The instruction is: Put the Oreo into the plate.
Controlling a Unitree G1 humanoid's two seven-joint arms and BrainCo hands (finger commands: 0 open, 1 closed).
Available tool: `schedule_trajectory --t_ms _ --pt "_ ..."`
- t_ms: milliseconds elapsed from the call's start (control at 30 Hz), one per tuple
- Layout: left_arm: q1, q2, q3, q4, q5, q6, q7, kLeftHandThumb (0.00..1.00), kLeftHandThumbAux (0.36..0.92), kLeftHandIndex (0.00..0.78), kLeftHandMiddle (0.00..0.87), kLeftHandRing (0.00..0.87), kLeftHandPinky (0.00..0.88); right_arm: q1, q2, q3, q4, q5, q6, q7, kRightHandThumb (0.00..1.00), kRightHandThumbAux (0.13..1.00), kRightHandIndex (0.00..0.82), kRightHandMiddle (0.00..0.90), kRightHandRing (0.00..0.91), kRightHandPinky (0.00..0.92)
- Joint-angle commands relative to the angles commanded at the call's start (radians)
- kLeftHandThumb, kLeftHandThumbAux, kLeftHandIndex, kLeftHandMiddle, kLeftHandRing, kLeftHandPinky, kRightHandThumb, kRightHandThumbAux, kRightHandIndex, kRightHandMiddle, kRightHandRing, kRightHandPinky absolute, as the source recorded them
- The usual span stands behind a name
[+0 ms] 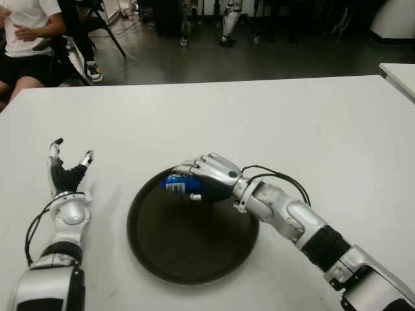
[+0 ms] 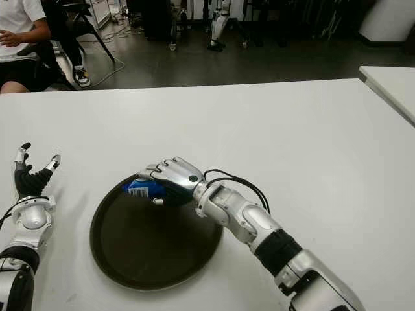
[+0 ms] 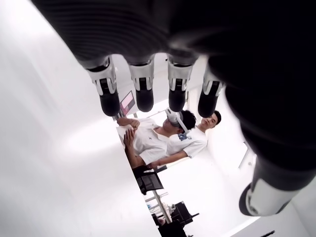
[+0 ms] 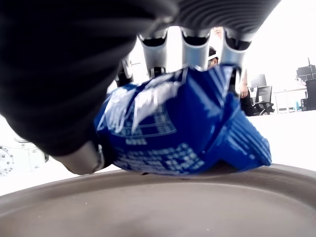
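A blue Oreo packet (image 1: pixel 176 184) (image 4: pixel 177 126) is gripped in my right hand (image 1: pixel 206 176), whose fingers curl over it. The hand holds the packet at the far rim of the round dark plate (image 1: pixel 188 249). In the right wrist view the packet's underside is above the plate's surface (image 4: pixel 158 207). My left hand (image 1: pixel 67 173) shows to the left of the plate over the white table, fingers spread and holding nothing (image 3: pixel 148 89).
The white table (image 1: pixel 259 123) stretches far behind and to the right of the plate. A person in a white shirt (image 1: pixel 26 26) sits beyond the table's far left corner. Another white table's corner (image 1: pixel 399 74) shows at the right.
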Motion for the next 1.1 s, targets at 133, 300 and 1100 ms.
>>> schedule_trajectory --t_ms 133,300,1100 --pt "0.001 -0.001 -0.001 -0.002 0.002 -0.001 0.002 0.000 0.654 0.024 0.016 0.000 0.000 -0.002 -0.002 -0.001 0.000 0.004 -0.011 0.009 0.842 0.678 0.415 0.521 0.806 0.795" --pt "0.001 -0.003 0.001 -0.003 -0.001 -0.005 0.000 0.000 0.666 0.013 0.011 0.000 0.000 -0.001 0.002 -0.010 0.012 0.036 -0.051 0.006 0.844 0.678 0.412 0.518 0.824 0.828" --pt "-0.002 -0.005 0.006 -0.003 -0.009 -0.005 -0.013 0.000 0.651 0.017 0.008 0.000 0.000 -0.007 0.040 -0.044 0.124 0.053 -0.197 -0.166 0.846 0.674 0.425 0.529 0.789 0.787"
